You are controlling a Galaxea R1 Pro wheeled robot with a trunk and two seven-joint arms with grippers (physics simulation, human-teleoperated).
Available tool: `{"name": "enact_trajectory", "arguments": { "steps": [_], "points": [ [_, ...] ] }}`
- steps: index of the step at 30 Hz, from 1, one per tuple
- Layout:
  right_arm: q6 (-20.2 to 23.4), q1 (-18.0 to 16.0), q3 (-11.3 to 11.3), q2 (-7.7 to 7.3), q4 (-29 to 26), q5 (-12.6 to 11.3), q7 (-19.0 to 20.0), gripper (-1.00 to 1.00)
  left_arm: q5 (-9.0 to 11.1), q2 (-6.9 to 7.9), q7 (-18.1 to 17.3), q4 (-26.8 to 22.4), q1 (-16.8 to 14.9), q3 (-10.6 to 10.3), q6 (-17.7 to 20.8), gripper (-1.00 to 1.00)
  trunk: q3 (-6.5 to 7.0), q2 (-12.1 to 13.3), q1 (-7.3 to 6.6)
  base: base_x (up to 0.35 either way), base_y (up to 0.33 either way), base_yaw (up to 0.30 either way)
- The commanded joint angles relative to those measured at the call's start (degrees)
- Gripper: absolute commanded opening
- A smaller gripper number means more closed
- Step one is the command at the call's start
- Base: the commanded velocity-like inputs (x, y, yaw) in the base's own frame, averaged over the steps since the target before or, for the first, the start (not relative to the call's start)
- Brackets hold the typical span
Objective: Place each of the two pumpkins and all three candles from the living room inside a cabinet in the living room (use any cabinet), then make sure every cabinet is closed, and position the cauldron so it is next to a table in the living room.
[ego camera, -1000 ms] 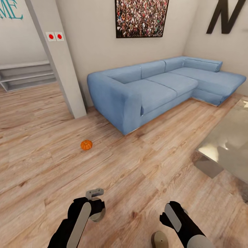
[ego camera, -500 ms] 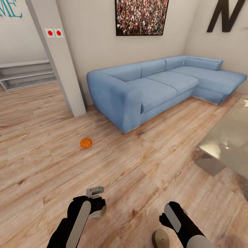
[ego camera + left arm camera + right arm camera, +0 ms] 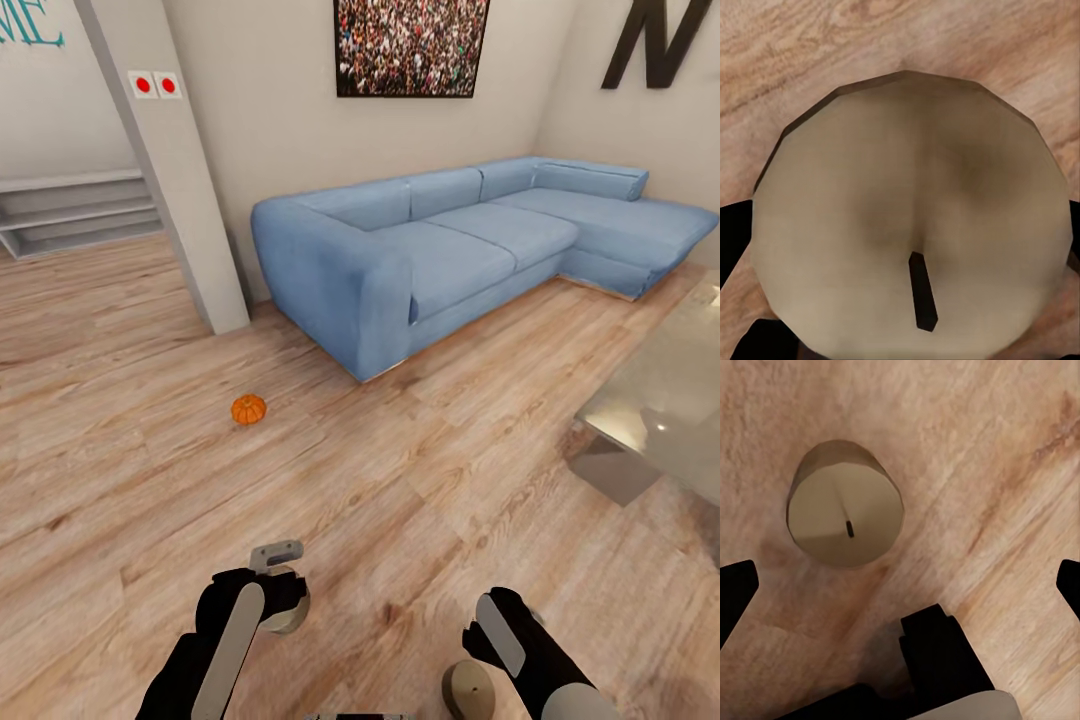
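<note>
One small orange pumpkin (image 3: 248,408) lies on the wood floor in front of the blue sofa's left end, well ahead of both arms. My left gripper (image 3: 283,598) points down, and a beige candle (image 3: 290,613) sits between its black fingers (image 3: 729,238). The candle's top and dark wick (image 3: 921,292) loom large in the left wrist view. A second beige candle (image 3: 845,502) stands on the floor under my right gripper (image 3: 900,585), whose fingers are spread wide and apart from it; this candle (image 3: 468,689) is beside the right arm. The grey glass-topped table (image 3: 665,395) is at the right edge. Cabinet and cauldron are out of view.
A long blue corner sofa (image 3: 450,240) stands against the far wall. A white pillar (image 3: 175,170) rises at the left, with a low grey open shelf unit behind it. Open wood floor lies between me and the pumpkin.
The whole picture has slid slightly upward, so the camera moved. Both arms and both candles keep almost the same pose.
</note>
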Motion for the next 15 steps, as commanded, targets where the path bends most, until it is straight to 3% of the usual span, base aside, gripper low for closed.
{"name": "enact_trajectory", "arguments": {
  "steps": [1, 5, 9, 15],
  "points": [
    [0.1, 0.0, 0.3, -0.05, 0.4, -0.5, -0.5, 1.00, 0.6, -0.01, 0.6, -0.1, 0.0, 0.0, 0.1, -1.00, -0.23, -0.4, 0.22, 0.000, 0.000, 0.000],
    [-2.5, -0.1, 0.4, -0.03, 1.7, -0.2, 2.9, 1.00, 1.2, -0.02, -0.2, -0.3, 0.0, 0.0, 0.1, -1.00, -0.95, -2.0, 1.09, 0.000, 0.000, 0.000],
    [-4.5, -0.4, 0.5, -0.47, 5.1, 0.2, 7.9, 1.00, 5.1, 0.25, -3.4, -1.3, 0.0, -0.1, 0.2, -1.00, -1.67, -3.6, 1.97, 0.000, 0.000, 0.000],
    [-4.9, -0.5, 0.5, -0.37, 6.0, 0.3, 9.2, 1.00, 6.2, 0.22, -4.2, -1.5, 0.0, -0.2, 0.2, -1.00, -2.74, -6.1, 3.29, 0.000, 0.000, 0.000]
  ]
}}
